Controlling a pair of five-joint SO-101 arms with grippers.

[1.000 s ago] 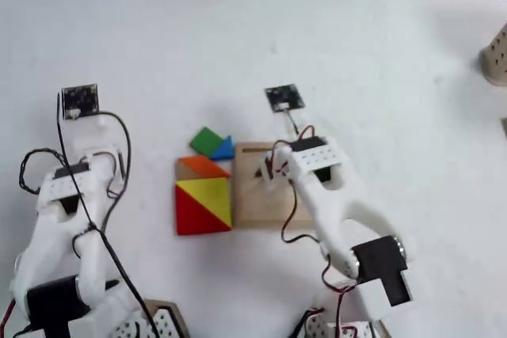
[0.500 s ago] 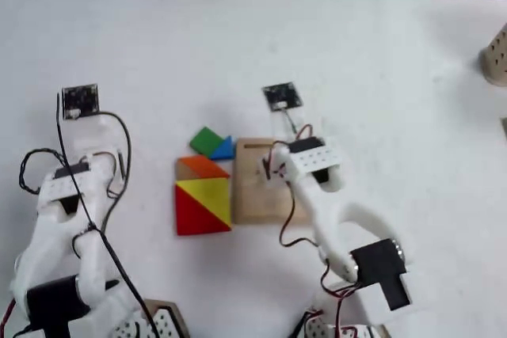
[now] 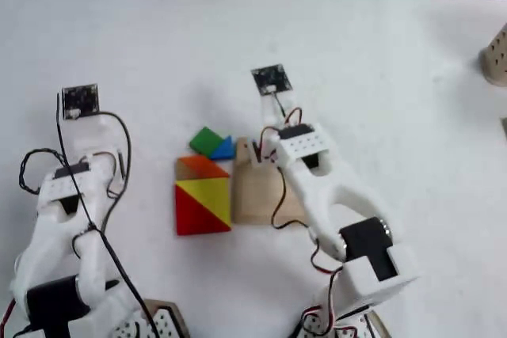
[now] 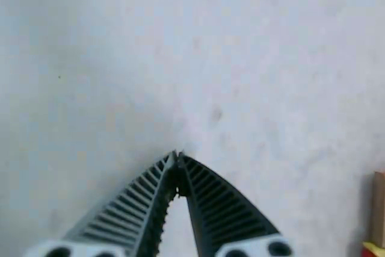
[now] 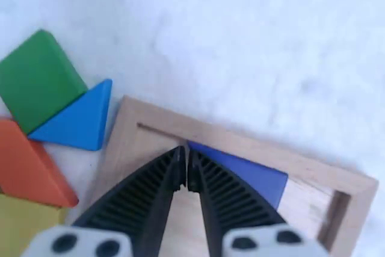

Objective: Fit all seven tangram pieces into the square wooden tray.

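Observation:
The square wooden tray point(image 3: 252, 195) lies mid-table under my right arm. My right gripper point(image 5: 184, 151) is shut with nothing in it, its tips low inside the tray point(image 5: 337, 200) at the corner nearest the loose pieces, right beside a dark blue piece point(image 5: 246, 171) lying along the tray's wall. Outside the tray lie a green square point(image 3: 207, 140), a small blue triangle point(image 3: 224, 148), an orange piece point(image 3: 202, 167), a yellow triangle point(image 3: 209, 195) and a red triangle point(image 3: 192, 214). My left gripper point(image 4: 178, 156) is shut over bare table, well left of the pieces.
The white table has free room all around. The right arm's cables point(image 3: 279, 195) hang over the tray. A pale pegged block point(image 3: 496, 57) stands at the far right edge. Both arm bases sit at the front edge.
My right arm has swung left, carrying its shut gripper across the tray toward the corner by the loose pieces. The left arm has not moved.

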